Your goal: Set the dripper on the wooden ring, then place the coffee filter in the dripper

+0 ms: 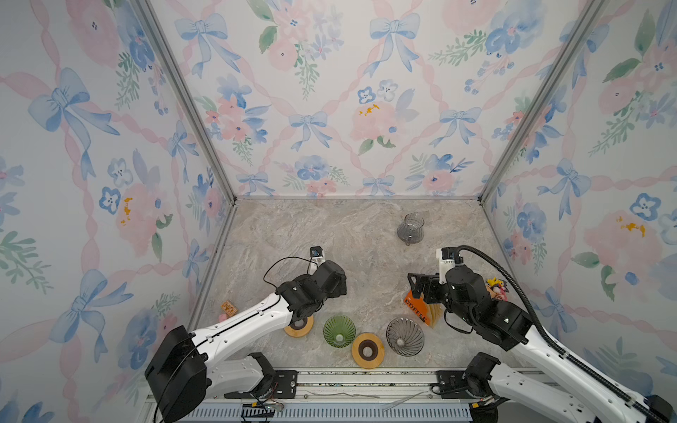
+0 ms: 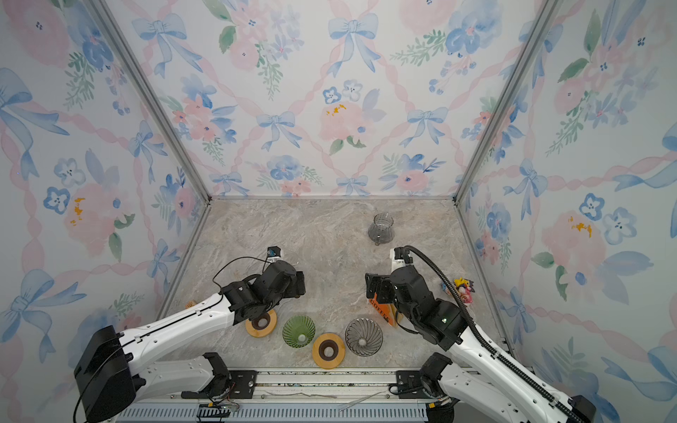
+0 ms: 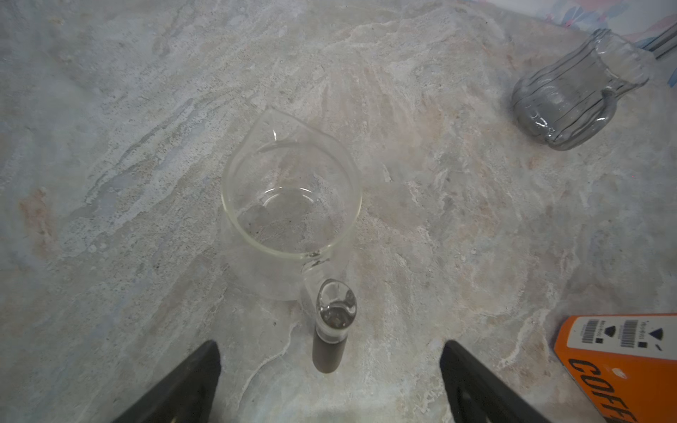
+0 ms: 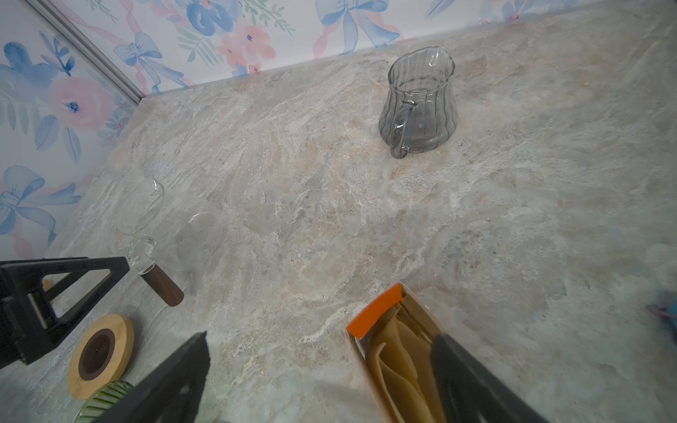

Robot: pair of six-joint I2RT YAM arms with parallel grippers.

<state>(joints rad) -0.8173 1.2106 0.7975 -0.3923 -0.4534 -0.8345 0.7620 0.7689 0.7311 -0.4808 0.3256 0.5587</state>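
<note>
Brown paper filters (image 4: pixel 399 351) stand in the orange box (image 4: pixel 373 311) on the marble surface (image 4: pixel 329 219), near the grey dripper (image 1: pixel 404 336), with the green dripper (image 1: pixel 339 330) beyond it. The right claw (image 4: pixel 320 337) gapes empty, one finger over the box mouth. The left claw (image 3: pixel 330 348) is spread empty by a clear carafe (image 3: pixel 289 205).

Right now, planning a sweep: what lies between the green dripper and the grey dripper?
A wooden ring lies between the green dripper and the grey dripper, slightly nearer the front; both top views show it.
</note>
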